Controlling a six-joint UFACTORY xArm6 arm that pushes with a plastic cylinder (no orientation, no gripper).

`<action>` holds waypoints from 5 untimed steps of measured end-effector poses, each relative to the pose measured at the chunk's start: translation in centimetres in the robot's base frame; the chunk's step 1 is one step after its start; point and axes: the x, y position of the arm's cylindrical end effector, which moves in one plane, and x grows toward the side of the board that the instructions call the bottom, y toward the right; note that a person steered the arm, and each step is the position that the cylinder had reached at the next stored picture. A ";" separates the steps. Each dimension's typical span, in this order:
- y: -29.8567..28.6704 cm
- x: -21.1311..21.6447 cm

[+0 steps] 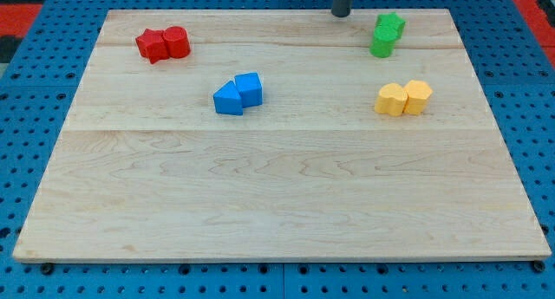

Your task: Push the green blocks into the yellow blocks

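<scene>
Camera view: one wooden board (277,195) on a blue pegboard surface (26,91), seen from its near long edge.
Red pair: a red star-like block (153,45) and a red cylinder (177,42), touching, near the board's top-left corner.
Blue pair: a blue wedge-like block (229,99) and a blue cube (249,88), touching, left of centre in the upper half, well apart from the red pair.
Tool: my tip (341,14) sits at the board's top edge, right of centre; only the rod's lower stub shows. It is a bare rod, holds nothing and touches no block.
Tip to greens: near, to their left, with a clear strip of wood between.
Green pair: a green star-shaped block (390,24) toward the top edge and a green cylinder-like block (382,43) just below it, touching, near the top-right corner.
Yellow pair: a yellow rounded block (391,100), exact shape unclear, and a yellow hexagonal block (418,97), touching, toward the right edge.
Green to yellow: apart; yellows lie below the greens toward the view's bottom, slightly right, bare wood between.
Containers: none on the board; all blocks lie loose on the wood.
Lower half: only wood grain.
</scene>
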 end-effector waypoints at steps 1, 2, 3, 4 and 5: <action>1.6 -0.1; 4.9 -0.1; 8.4 -0.2; 8.7 0.3; 8.6 1.6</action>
